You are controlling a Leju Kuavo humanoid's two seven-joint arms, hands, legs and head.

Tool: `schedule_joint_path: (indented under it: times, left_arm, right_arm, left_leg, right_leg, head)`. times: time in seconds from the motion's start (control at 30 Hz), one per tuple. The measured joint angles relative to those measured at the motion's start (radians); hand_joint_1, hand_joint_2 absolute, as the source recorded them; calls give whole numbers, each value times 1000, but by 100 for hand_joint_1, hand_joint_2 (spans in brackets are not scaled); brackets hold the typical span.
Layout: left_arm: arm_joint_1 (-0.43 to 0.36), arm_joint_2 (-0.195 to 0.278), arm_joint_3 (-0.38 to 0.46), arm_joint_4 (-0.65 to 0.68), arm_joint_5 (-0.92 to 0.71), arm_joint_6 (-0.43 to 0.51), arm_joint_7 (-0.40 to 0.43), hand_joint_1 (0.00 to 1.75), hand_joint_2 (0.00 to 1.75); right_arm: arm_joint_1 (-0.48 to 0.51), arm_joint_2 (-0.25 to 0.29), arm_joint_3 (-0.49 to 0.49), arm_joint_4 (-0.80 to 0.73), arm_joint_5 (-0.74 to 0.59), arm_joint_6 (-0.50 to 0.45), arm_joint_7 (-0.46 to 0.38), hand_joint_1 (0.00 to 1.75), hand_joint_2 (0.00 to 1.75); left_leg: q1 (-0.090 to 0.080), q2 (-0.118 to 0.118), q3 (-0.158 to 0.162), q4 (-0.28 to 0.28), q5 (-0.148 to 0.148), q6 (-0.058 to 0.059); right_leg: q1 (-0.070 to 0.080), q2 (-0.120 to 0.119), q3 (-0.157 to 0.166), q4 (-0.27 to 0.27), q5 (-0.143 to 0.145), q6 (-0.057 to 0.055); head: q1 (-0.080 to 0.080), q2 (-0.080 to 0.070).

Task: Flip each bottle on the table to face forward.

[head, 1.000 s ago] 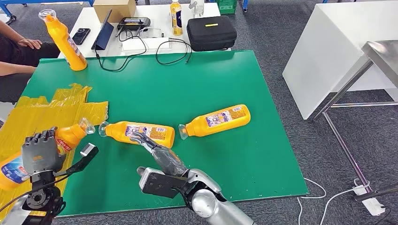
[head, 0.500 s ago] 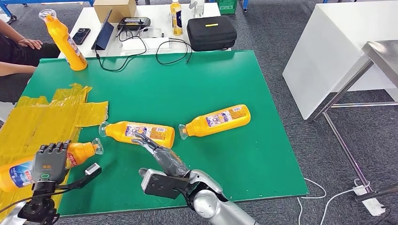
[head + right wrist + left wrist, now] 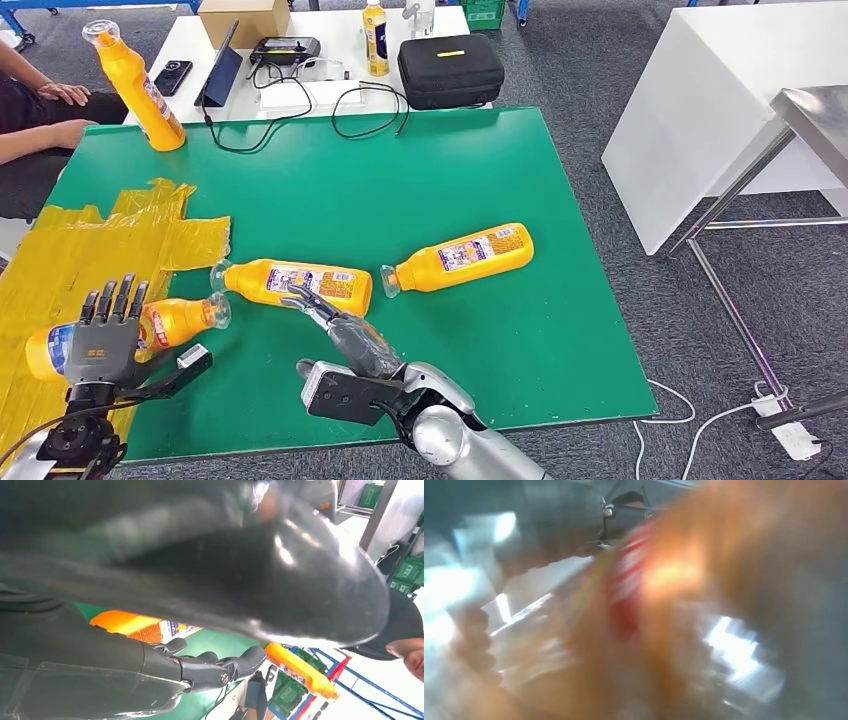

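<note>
Left hand (image 3: pixel 100 338) over a lying bottle (image 3: pixel 178 321) on the yellow sheet (image 3: pixel 70 250), fingers straight and spread; grip hard to judge, perhaps none. Right hand (image 3: pixel 335 325) loosely open, empty, well above the middle bottle (image 3: pixel 300 284) on the green table (image 3: pixel 400 180).

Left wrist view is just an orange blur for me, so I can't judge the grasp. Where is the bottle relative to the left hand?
Observer: In the head view, the bottle lies on its side, partly on the yellow sheet, passing under the left hand.
Operator: Are the fingers wrapped around it?
Observer: They look stretched out and apart over it. I cannot tell whether the thumb grips underneath.
Operator: And the right hand?
Observer: The right hand is open and holds nothing, its fingertips well above the middle bottle.
</note>
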Motion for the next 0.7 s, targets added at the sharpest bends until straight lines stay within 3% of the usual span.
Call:
schedule_joint_path:
  times: [0.27,0.37,0.5,0.6,0.67,0.7]
  left_arm:
    - [26,-45,104,-115,63,0,-67,0,0]
    - [34,-88,184,-175,150,0,-239,0,0]
    - [1,-194,428,-258,271,0,-557,0,0]
    - [-25,-247,578,-295,368,0,-645,0,0]
    - [-28,-266,616,-312,519,-2,-661,0,0]
    - [-28,-272,624,-320,636,-12,-665,0,0]
  right_arm:
    - [1,-1,1,0,0,-2,3,0,0]
    - [1,-2,1,0,0,-2,4,0,0]
    - [2,-3,4,0,0,-2,5,0,0]
    - [2,-3,8,0,0,-2,6,0,0]
    - [2,-2,10,0,3,-3,6,0,0]
    - [2,-1,10,0,10,-6,8,0,44]
  left_leg:
    - [0,0,0,0,0,0]
    - [0,0,0,0,0,0]
    - [0,1,0,0,0,0]
    - [0,1,1,0,0,0]
    - [0,1,0,0,0,0]
    - [0,0,0,0,0,0]
  right_leg:
    - [0,0,0,0,0,0]
    - [0,0,0,0,0,0]
    - [0,1,0,0,0,0]
    - [0,2,0,0,0,0]
    - [0,1,0,0,0,0]
    - [0,1,0,0,0,0]
  head:
    - [0,0]
    - [0,0]
    - [0,0]
    - [0,0]
    - [0,0]
    - [0,0]
